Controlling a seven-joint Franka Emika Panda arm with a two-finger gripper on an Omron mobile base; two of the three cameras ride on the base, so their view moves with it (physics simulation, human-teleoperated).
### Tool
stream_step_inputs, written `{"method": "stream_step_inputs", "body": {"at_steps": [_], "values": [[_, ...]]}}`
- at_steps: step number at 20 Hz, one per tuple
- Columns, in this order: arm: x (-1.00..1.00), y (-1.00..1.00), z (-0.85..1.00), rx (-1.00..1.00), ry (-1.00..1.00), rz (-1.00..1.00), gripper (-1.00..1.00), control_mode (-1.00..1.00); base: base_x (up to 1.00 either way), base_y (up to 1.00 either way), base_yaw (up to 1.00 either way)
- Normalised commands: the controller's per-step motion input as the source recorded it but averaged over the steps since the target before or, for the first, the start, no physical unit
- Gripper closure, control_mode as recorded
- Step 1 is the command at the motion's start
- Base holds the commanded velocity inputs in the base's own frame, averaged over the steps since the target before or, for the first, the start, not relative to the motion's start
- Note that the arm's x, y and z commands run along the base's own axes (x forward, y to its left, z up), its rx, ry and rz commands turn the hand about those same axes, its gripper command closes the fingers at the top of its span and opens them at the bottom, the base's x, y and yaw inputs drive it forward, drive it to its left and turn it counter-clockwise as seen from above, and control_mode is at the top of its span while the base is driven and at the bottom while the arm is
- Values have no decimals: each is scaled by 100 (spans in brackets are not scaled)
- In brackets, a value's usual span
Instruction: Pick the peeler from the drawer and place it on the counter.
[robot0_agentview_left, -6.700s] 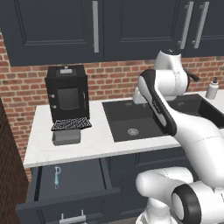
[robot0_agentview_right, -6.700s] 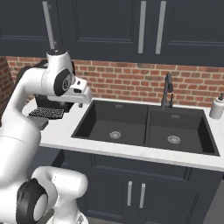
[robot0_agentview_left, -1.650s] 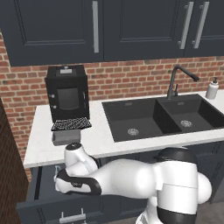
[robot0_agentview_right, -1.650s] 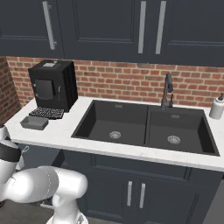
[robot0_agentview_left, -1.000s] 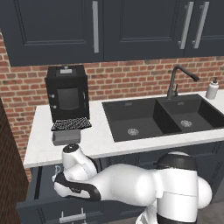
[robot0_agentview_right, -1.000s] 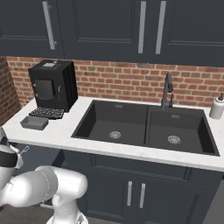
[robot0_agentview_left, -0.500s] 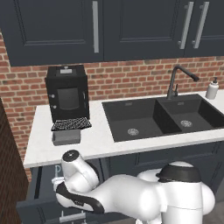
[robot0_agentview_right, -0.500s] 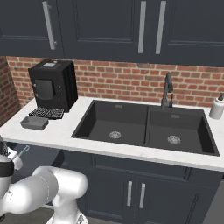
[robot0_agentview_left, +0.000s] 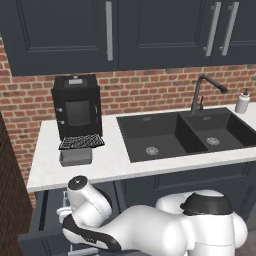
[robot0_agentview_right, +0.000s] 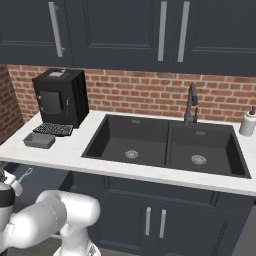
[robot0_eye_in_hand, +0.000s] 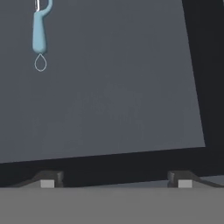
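Observation:
The drawer (robot0_agentview_left: 44, 216) stands pulled out under the left end of the counter (robot0_agentview_left: 112, 162), and my arm bends down over it. On the drawer's grey floor (robot0_eye_in_hand: 118, 87) lies the pale-blue peeler (robot0_eye_in_hand: 39, 30), at the upper left of the hand view, with a thin wire loop at its near end. My gripper (robot0_eye_in_hand: 116, 181) hangs above the floor, open, with nothing between its fingertips (robot0_eye_in_hand: 48, 180). The peeler sits well off to the left of the gap between them. In the right base view the peeler (robot0_agentview_right: 25, 175) shows just beyond my arm.
A black coffee machine (robot0_agentview_left: 77, 110) and a grey tray (robot0_agentview_left: 76, 157) stand on the counter above the drawer. The black double sink (robot0_agentview_left: 175, 134), a faucet (robot0_agentview_left: 201, 92) and a soap dispenser (robot0_agentview_left: 242, 102) lie to the right. The drawer's dark wall (robot0_eye_in_hand: 205, 65) bounds the floor.
My arm has sunk lower and further left over the open drawer. The drawer and the things on the counter have stayed put.

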Motion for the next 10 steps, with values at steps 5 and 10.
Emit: {"method": "stream_step_inputs", "body": {"at_steps": [5, 10], "values": [[-93, 0, -47, 0, 13, 0, -100, -100, 0, 0, 0], [-90, 0, -55, 0, 9, 0, -100, -100, 0, 0, 0]]}}
